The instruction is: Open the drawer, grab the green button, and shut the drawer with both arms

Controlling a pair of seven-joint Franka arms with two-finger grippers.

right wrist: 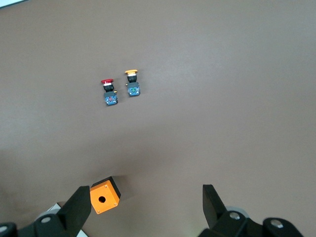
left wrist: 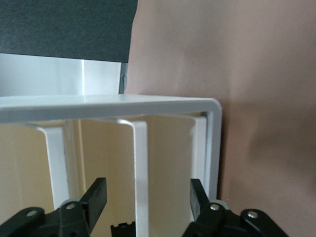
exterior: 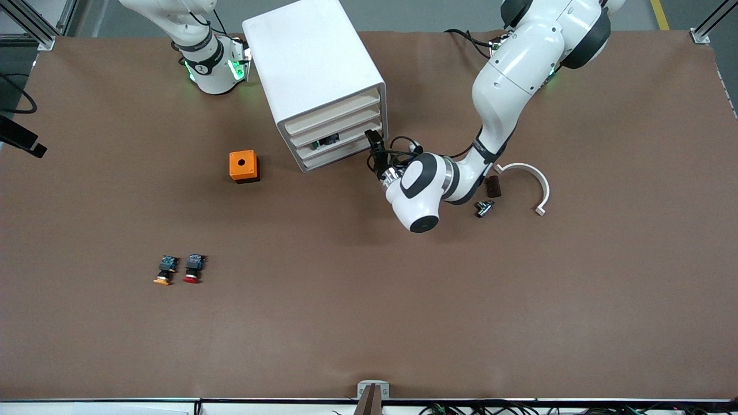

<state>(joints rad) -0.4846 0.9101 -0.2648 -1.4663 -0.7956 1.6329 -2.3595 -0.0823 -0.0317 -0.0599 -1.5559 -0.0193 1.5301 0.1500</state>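
The white drawer cabinet [exterior: 314, 63] stands at the back of the table, its drawer fronts [exterior: 337, 129] facing the front camera. A small dark piece with blue and a bit of green [exterior: 324, 142] shows inside one drawer; it looks like the button. My left gripper [exterior: 376, 153] is at the cabinet's front corner toward the left arm's end. In the left wrist view it [left wrist: 148, 197] is open, its fingers [left wrist: 96, 195] on either side of a white rail [left wrist: 140, 168]. My right gripper [right wrist: 145, 207] is open and empty; that arm [exterior: 210, 60] waits beside the cabinet.
An orange box with a hole [exterior: 244, 166] sits beside the cabinet toward the right arm's end. A yellow-capped button [exterior: 166, 270] and a red-capped button [exterior: 194, 268] lie nearer the front camera. A white curved piece [exterior: 538, 174], a brown block [exterior: 493, 186] and a small metal part [exterior: 484, 207] lie by the left arm.
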